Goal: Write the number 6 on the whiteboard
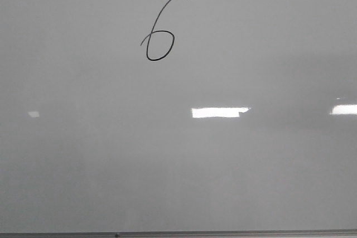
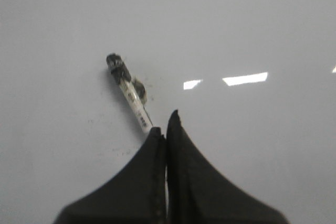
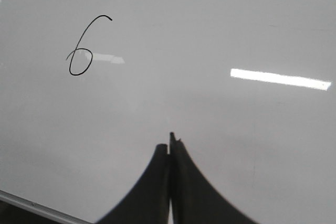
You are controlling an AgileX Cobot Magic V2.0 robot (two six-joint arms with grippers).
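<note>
Filling every view: the whiteboard (image 1: 234, 176), glossy pale grey, its thin grey frame edge running along the bottom of the front view and cutting one corner of the right wrist view. Scattered over the board: bright white glare patches (image 1: 220, 112), most of them well below the 6 in the front view.

Drawn high on the board, left of centre in the front view: the 6 (image 1: 160, 33), a thin black line with a long slanted stem curving over at its top and a closed round loop at its foot. Seen again in the right wrist view (image 3: 83, 51), well apart from the right tool (image 3: 170, 145).

Pressed together with nothing between the black fingers: the right tool, hanging over bare board.

Empty: the left tool (image 2: 165, 129), fingers closed on each other in front of a marker's white barrel. Slanting away from the fingertips over the board: the marker, dark at its far end. Cannot tell whether that far end touches the board.
</note>
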